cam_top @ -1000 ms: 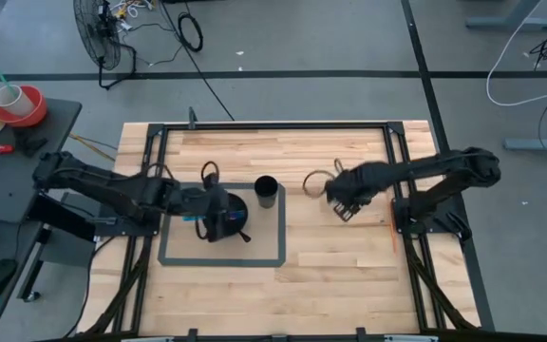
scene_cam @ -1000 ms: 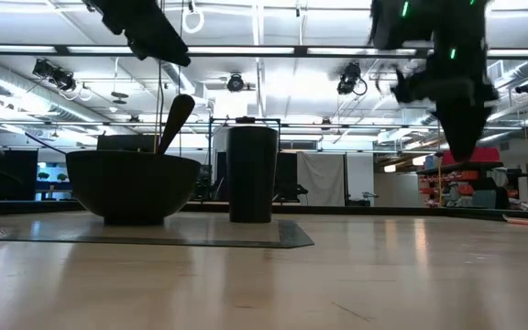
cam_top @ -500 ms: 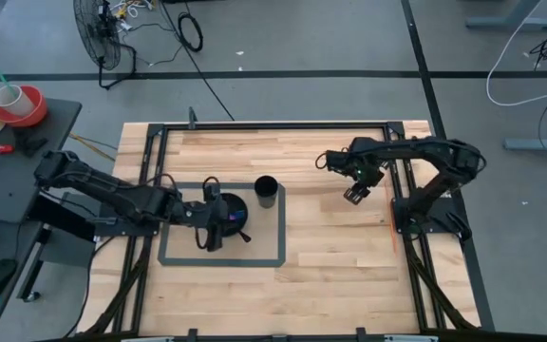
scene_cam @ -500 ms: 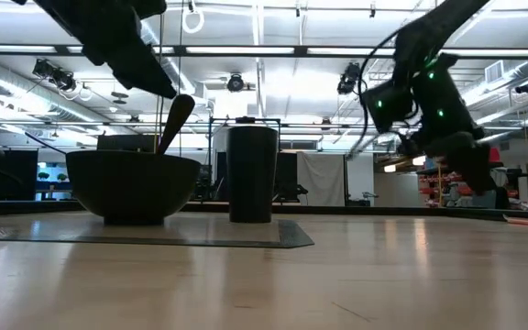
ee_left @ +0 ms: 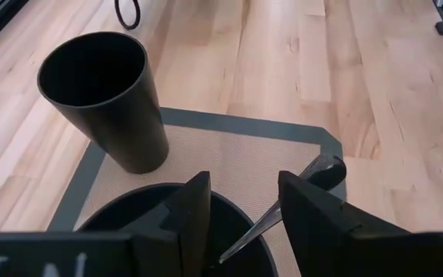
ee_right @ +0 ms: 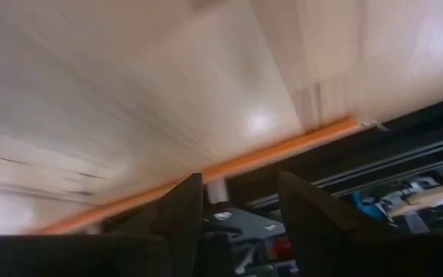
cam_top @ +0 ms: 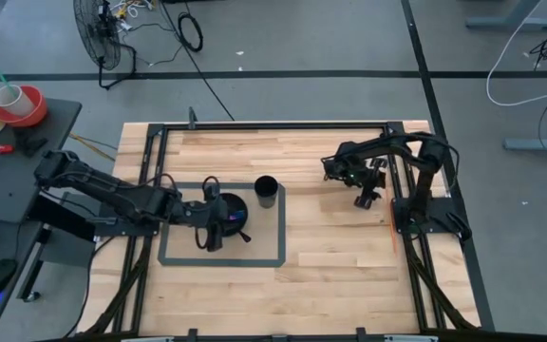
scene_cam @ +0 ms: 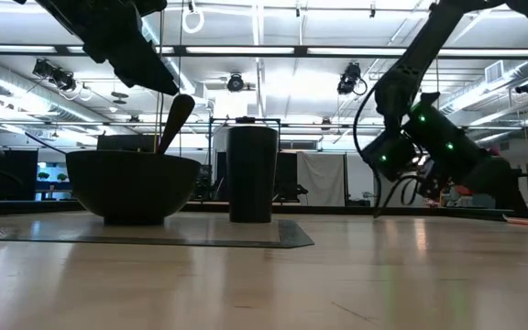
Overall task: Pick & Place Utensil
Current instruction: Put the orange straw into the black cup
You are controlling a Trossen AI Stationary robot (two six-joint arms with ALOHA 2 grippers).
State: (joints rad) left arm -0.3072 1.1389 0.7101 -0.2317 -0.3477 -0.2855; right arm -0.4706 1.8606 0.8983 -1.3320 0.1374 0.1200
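A black spoon [ee_left: 314, 175] leans in the black bowl [cam_top: 234, 211], its shaft down inside and its oval head [scene_cam: 176, 115] sticking up over the rim. A black cup [cam_top: 266, 190] stands upright on the grey mat, right of the bowl. My left gripper [ee_left: 243, 223] hovers open above the bowl [scene_cam: 134, 183], one finger on each side of the spoon's shaft, touching nothing. My right gripper [cam_top: 366, 199] is open and holds nothing, drawn back low near the table's right edge [scene_cam: 507, 188].
Bowl and cup [ee_left: 102, 100] share a grey mat [cam_top: 264, 255] left of the table's centre. An orange strip [ee_right: 283, 150] and a black frame rail [cam_top: 394, 161] run along the right edge. Bare wood lies between the mat and the right arm and along the near side.
My right arm has swung back from the table's middle toward the right edge, dropping lower and tipping its gripper over. My left gripper has shifted a little toward the near-left over the bowl and come down closer to the spoon's head. The spoon, bowl and cup have stayed put.
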